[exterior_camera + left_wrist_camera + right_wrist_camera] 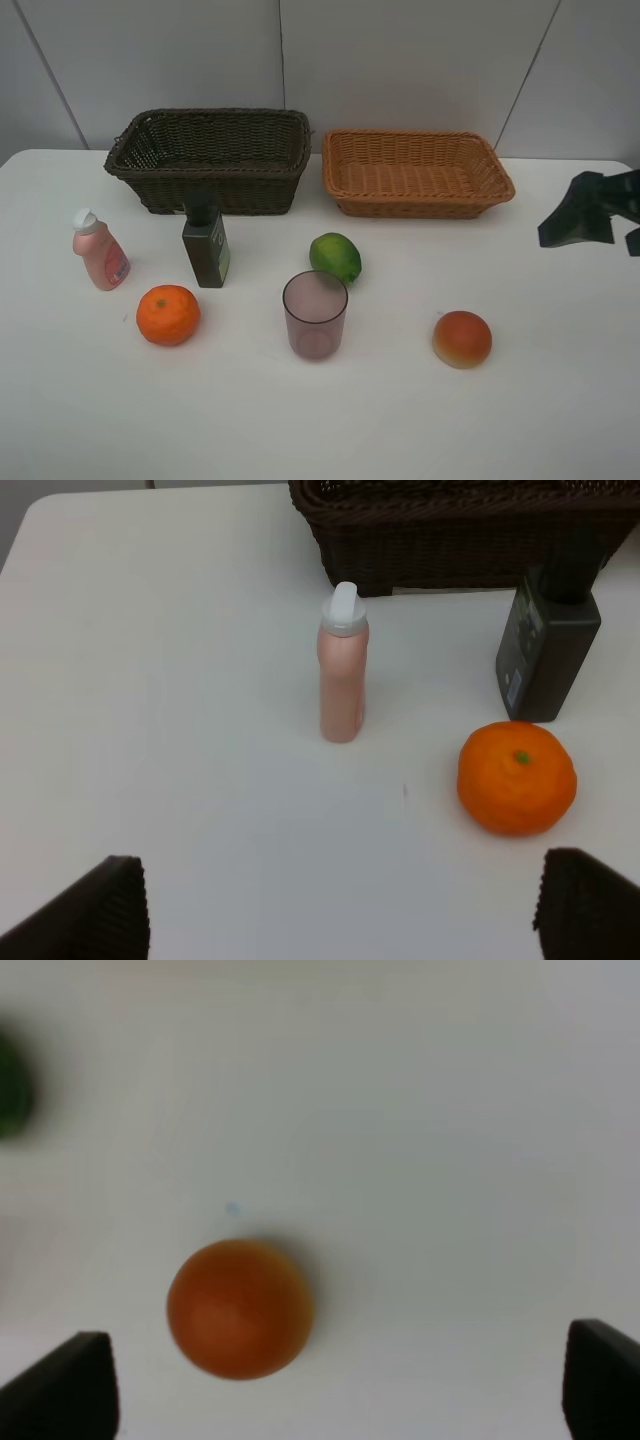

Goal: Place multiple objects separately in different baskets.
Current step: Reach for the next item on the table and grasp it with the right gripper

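Note:
On the white table stand a pink bottle [100, 250], a dark green bottle [206, 248] and a purplish cup [315, 315], with an orange [168, 315], a lime [335, 257] and a peach [462, 339] lying among them. Behind them are a dark brown basket [215, 185] and a tan basket [420, 207], both with nothing in them. My left gripper [340, 910] is open, short of the pink bottle [343, 665] and the orange [517, 778]. My right gripper [335, 1385] is open above the peach [240, 1307], holding nothing; it shows at the right edge [600, 225].
A pale wall rises right behind the baskets. The dark green bottle [548, 655] stands close in front of the dark basket [460, 540]. The lime [12, 1085] shows blurred at the edge of the right wrist view. Bare white table lies along the front.

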Robot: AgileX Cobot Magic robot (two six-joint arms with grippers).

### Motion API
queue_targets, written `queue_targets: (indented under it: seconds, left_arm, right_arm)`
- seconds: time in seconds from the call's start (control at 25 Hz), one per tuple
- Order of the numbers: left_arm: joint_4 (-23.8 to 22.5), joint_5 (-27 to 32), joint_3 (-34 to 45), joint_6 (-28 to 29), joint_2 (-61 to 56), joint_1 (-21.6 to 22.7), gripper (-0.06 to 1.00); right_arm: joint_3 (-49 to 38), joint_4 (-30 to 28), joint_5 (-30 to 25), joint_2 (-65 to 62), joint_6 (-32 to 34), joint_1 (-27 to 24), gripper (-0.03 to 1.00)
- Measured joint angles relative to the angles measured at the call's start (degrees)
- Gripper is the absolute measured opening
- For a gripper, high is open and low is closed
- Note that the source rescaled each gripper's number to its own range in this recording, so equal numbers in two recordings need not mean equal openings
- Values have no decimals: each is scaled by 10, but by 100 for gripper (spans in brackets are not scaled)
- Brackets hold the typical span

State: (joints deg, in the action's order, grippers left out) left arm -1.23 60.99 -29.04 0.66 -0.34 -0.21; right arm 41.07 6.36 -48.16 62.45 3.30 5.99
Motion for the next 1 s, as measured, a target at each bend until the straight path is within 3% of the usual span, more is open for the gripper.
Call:
queue_targets:
  seconds: [0.44,0.84,1.0]
  left_arm:
    - [0,0,0,0,0,0,100]
    - [0,0,0,0,0,0,100]
    - [0,0,0,0,0,0,100]
  right_arm:
    - [1,-17,70,147,123,140,88]
    - [1,-53,93,258,250,161,88]
    - [1,-60,114,282,296,193,88]
